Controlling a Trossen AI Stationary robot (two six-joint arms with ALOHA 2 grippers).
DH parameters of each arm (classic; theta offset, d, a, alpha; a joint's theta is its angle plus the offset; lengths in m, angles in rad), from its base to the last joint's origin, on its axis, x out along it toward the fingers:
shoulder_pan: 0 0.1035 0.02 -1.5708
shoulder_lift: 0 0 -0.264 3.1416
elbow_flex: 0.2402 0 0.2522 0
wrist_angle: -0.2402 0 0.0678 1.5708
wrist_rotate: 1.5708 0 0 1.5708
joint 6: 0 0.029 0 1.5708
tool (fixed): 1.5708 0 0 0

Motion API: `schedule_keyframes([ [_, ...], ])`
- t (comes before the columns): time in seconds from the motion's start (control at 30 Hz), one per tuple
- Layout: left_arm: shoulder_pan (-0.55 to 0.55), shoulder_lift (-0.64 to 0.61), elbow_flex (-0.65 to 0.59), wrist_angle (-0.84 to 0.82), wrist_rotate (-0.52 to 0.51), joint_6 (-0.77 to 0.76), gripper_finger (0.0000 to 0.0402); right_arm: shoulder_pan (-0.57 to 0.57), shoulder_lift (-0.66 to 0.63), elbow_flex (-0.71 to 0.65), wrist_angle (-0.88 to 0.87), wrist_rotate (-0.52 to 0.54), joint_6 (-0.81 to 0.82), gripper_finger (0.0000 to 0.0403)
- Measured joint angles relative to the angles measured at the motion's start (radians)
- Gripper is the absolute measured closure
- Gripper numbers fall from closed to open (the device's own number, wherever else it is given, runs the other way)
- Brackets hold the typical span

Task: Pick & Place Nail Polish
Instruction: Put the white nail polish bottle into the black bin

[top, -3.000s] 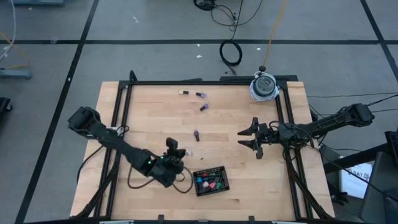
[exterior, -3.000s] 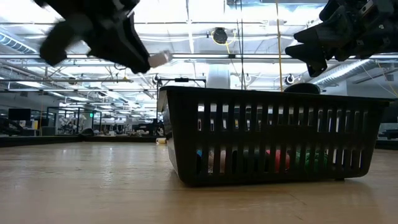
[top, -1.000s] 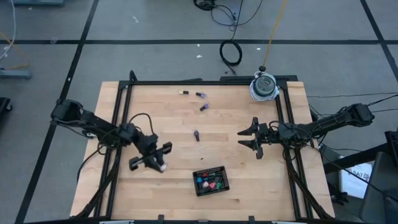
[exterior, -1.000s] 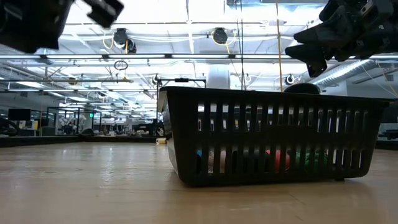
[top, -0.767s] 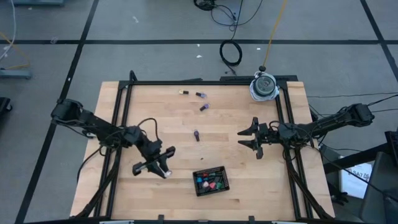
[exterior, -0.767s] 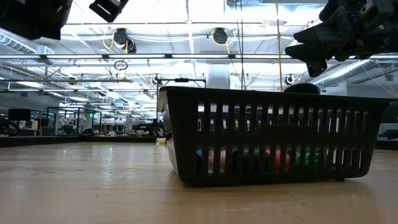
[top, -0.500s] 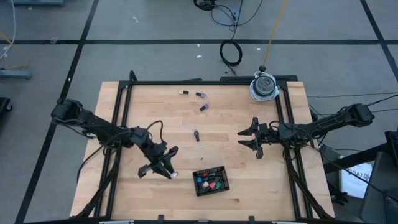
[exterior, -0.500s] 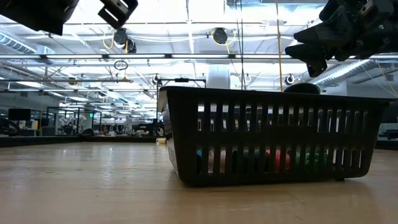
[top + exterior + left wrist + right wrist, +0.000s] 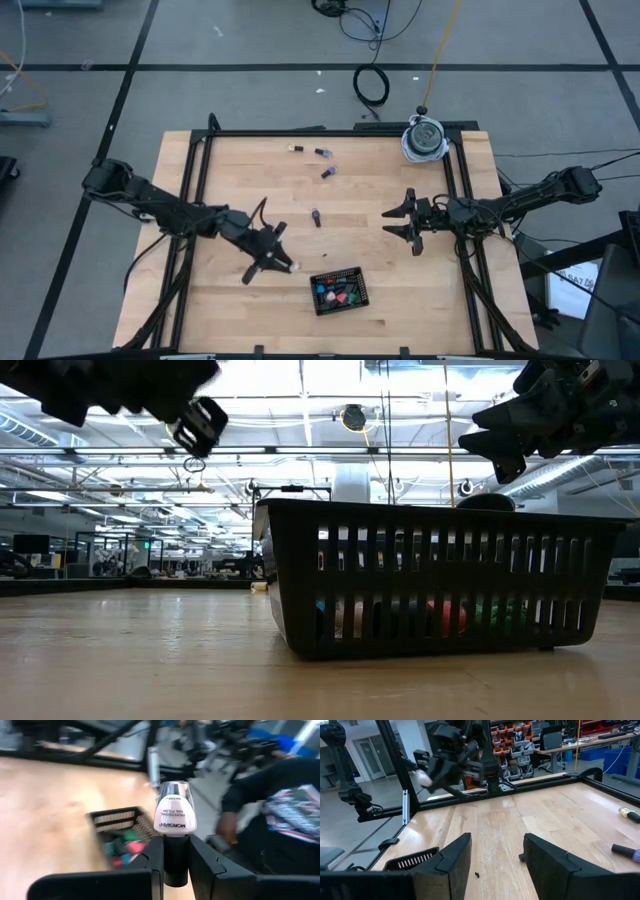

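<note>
The left gripper (image 9: 283, 266) hangs above the light wooden table (image 9: 250, 180), just beside the black slatted plastic basket (image 9: 340, 290), on the basket's left in the high view. Its two dark fingers (image 9: 152, 857) are clenched on the dark cap of a small pale-pink nail polish bottle (image 9: 175, 814) – in the left wrist view the bottle stands out between them with its printed label turned to the camera, and the basket (image 9: 120, 832) lies on the table beyond it. In the high view the bottle shows only as a pale dot at the gripper's tip.

Inside the basket lie several more small bottles in green, red, pink and blue (image 9: 335, 293); the low view shows their colours through the slats (image 9: 440, 618).

Four other small bottles rest loose on the table: a purple one (image 9: 316, 217) near the middle, a second purple one (image 9: 327, 173) farther back, and near the far edge a dark one (image 9: 322, 153) beside a pale one (image 9: 296, 149).

The right gripper (image 9: 398, 222) waits over the right part of the table, well apart from the basket – its fingers (image 9: 451, 852) are spread and hold nothing.
</note>
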Motion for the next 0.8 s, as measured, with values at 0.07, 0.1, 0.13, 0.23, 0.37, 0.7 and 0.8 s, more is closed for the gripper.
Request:
schedule_keyframes([
  [0.07, 0.013, 0.0, 0.0, -0.018, -0.021, 0.015, 0.0356, 0.0, 0.0, 0.0, 0.0, 0.0, 0.0, 0.0234],
  [0.1, 0.019, 0.0, 0.0, -0.025, -0.025, 0.025, 0.0356, 0.0, 0.0, 0.0, 0.0, 0.0, 0.0, 0.0234],
  [0.13, 0.025, 0.0, 0.0, -0.032, -0.029, 0.037, 0.0356, 0.0, 0.0, 0.0, 0.0, 0.0, 0.0, 0.0234],
  [0.23, 0.038, 0.0, 0.0, -0.063, -0.093, 0.077, 0.0356, 0.0, 0.0, 0.0, 0.0, 0.0, 0.0, 0.0234],
  [0.37, 0.041, 0.0, 0.0, -0.08, -0.22, 0.087, 0.0355, 0.0, 0.0, 0.0, 0.0, 0.0, 0.0, 0.0234],
  [0.7, 0.039, 0.0, 0.0, -0.085, -0.233, 0.105, 0.0355, 0.0, 0.0, 0.0, 0.0, 0.0, 0.0, 0.0234],
  [0.8, 0.039, 0.0, 0.0, -0.085, -0.234, 0.11, 0.0355, 0.0, 0.0, 0.0, 0.0, 0.0, 0.0, 0.0234],
])
